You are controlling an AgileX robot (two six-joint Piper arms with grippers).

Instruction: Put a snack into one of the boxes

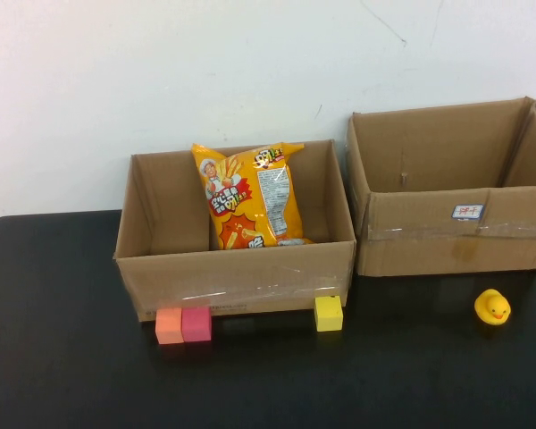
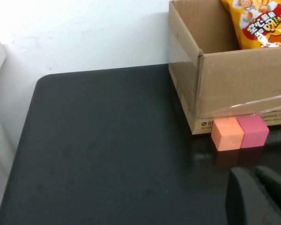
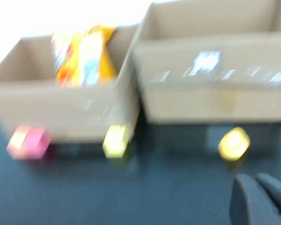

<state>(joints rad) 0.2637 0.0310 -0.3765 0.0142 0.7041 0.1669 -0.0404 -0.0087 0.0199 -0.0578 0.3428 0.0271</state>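
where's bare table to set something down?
Free: table left of the left box; front strip before the blocks. Crowded: orange block, pink block, yellow block, duck. Left gripper, right gripper shut, near edge.

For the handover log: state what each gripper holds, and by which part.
Nothing. Left gripper and right gripper are shut, empty, back from the boxes; snack bag stands in the left box.
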